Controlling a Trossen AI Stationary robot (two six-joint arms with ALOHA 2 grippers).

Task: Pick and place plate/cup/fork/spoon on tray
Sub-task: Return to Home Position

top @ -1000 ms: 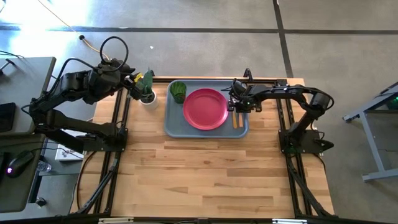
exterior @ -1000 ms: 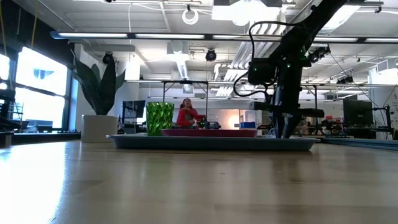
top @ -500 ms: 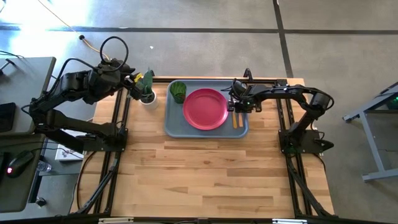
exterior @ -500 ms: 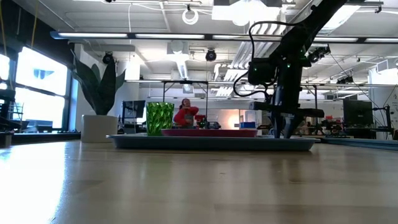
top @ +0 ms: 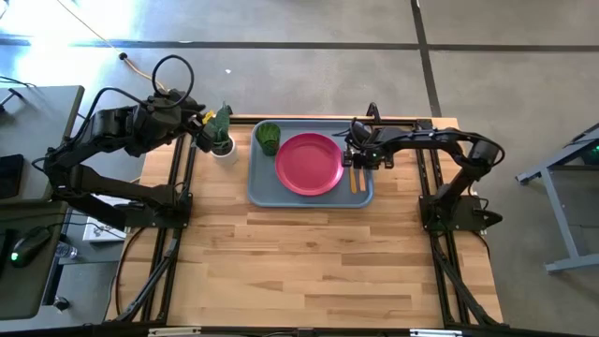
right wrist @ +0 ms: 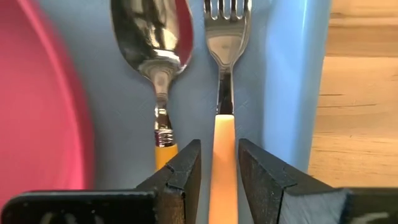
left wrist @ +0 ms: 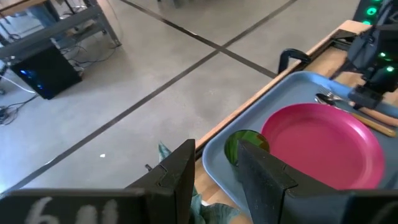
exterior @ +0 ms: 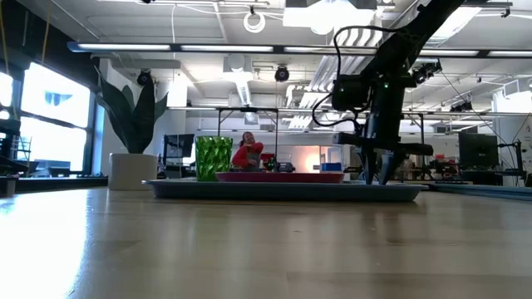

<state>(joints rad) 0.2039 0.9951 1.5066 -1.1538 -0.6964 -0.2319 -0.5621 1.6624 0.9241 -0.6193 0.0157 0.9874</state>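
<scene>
The light blue-grey tray [top: 255, 187] lies at the table's far middle. On it are the pink-red plate [top: 309, 164], the dark green cup [top: 269, 138] at its far left, and the spoon [right wrist: 152, 37] and the fork [right wrist: 222, 56] side by side along its right end. Both lie flat on the tray floor. My right gripper [top: 356, 154] points down over the fork. Its open fingers [right wrist: 219, 171] stand on either side of the orange handle [right wrist: 222, 149]. My left gripper [left wrist: 214, 177] is open and empty above the potted plant [top: 221, 140].
The leafy plant in a white pot stands at the table's far left corner, left of the tray; it also shows in the low view [exterior: 133, 149]. Bare wooden table [top: 309, 262] stretches from the tray to the near edge. A person [exterior: 248, 154] sits in the room far behind.
My right gripper has opened a little over the tray's right end. The fork and the spoon have stayed lying on the tray.
</scene>
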